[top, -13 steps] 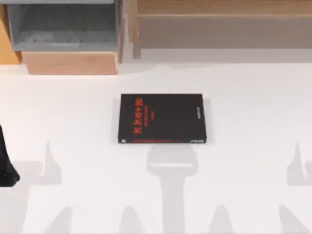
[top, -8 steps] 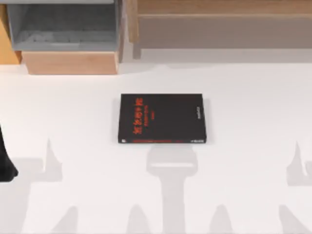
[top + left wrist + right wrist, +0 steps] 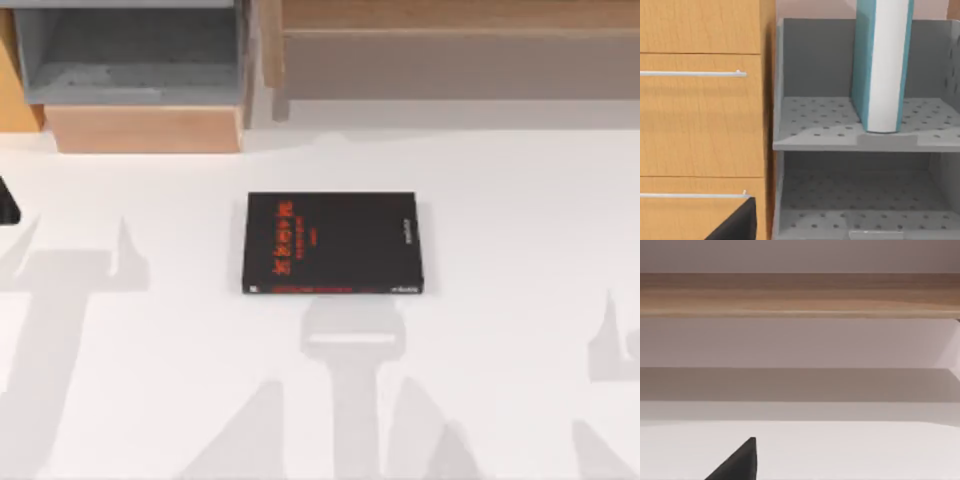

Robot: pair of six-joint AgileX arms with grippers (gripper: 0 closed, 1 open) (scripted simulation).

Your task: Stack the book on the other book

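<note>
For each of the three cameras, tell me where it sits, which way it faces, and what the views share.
Top view: above the table, looking down on the black book; left arm at the left edge.
Left wrist view: faces the grey shelf holding the upright teal book.
Right wrist view: faces the wooden ledge.
Shared: the grey shelf, top and left wrist views.

Books, two: one black book [image 3: 334,243] with red lettering, flat on the white table [image 3: 520,250]; one teal book [image 3: 882,65], upright on the grey rack's [image 3: 840,120] upper shelf. Perforated shelves in that rack, two. Wooden drawer fronts [image 3: 700,115] with thin metal handles [image 3: 692,74], two handles counted. Dark fingertips: one in left wrist view [image 3: 737,224], one in right wrist view [image 3: 737,462].
</note>
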